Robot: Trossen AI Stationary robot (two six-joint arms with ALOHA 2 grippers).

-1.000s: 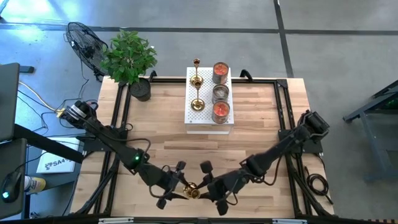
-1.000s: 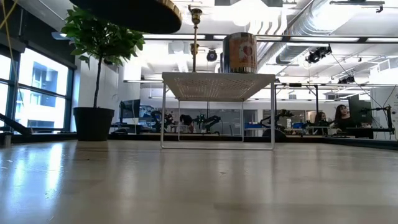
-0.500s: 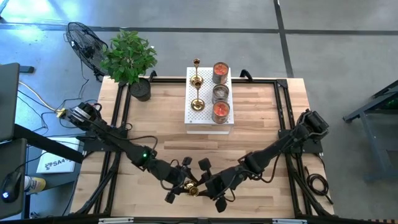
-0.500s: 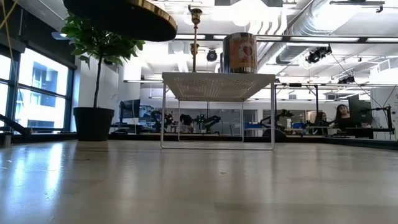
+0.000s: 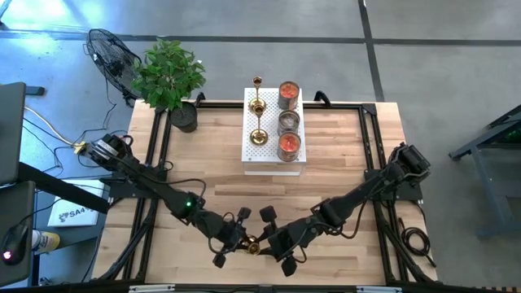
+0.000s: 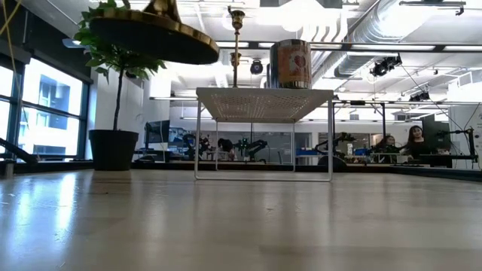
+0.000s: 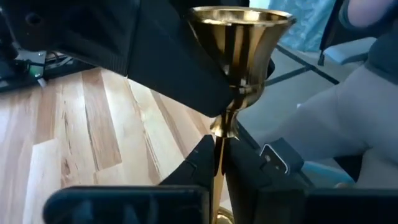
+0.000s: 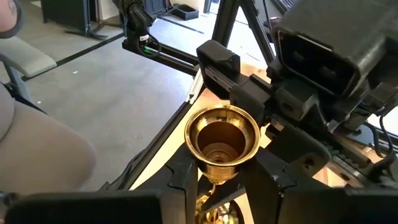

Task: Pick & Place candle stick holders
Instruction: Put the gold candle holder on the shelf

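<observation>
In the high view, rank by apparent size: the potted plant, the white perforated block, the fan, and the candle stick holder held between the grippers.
1. potted plant, its foliage spreading widest.
2. white perforated block.
3. fan.
4. candle stick holder, held between the left gripper and right gripper, clearly smallest.

Pale wooden table (image 5: 342, 155), planks running across. On its far middle, white perforated block (image 5: 272, 159). On the block, two candle stick holders (image 5: 258, 114) and three tins (image 5: 288, 120).
</observation>
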